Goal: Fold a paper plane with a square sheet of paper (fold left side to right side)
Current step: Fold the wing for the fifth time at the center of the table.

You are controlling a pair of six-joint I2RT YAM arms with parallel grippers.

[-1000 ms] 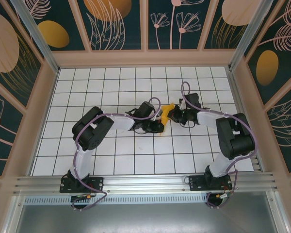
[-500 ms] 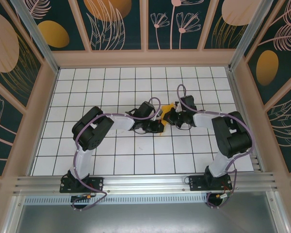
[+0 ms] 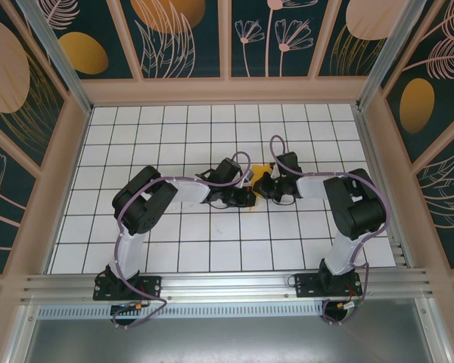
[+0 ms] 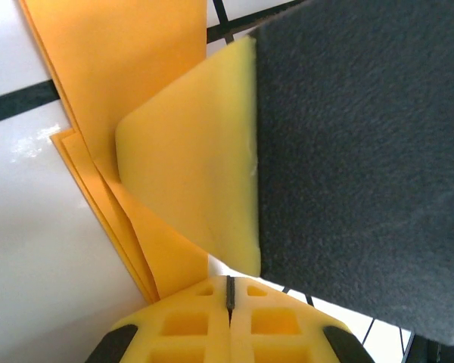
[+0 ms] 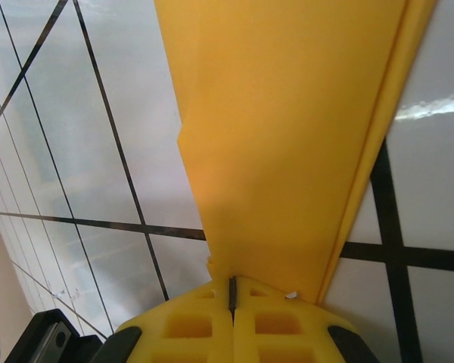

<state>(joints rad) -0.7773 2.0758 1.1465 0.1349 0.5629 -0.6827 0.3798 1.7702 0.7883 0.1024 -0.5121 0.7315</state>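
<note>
The orange-yellow paper (image 3: 265, 168) lies folded in several layers as a narrow, creased, tapering paper plane (image 5: 287, 136) on the tiled table. In the top view little of it shows between the two wrists. My left gripper (image 3: 247, 199) is shut, its yellow fingertips (image 4: 228, 291) resting at the edge of the layered paper (image 4: 136, 60). Tips together, my right gripper (image 3: 259, 186) is shut too, touching the paper's narrow end (image 5: 231, 291), with no paper seen between the jaws. The right gripper's yellow finger (image 4: 197, 166) and black pad press on the paper just ahead of my left fingertips.
The white gridded table (image 3: 174, 249) is walled by a beige frame (image 3: 227, 91) with patterned panels. Both arms bend inward and meet at the table's middle. An aluminium rail (image 3: 227, 286) runs along the near edge.
My right gripper has slid left along the paper toward the left gripper, covering more of it. The left arm has stayed put.
</note>
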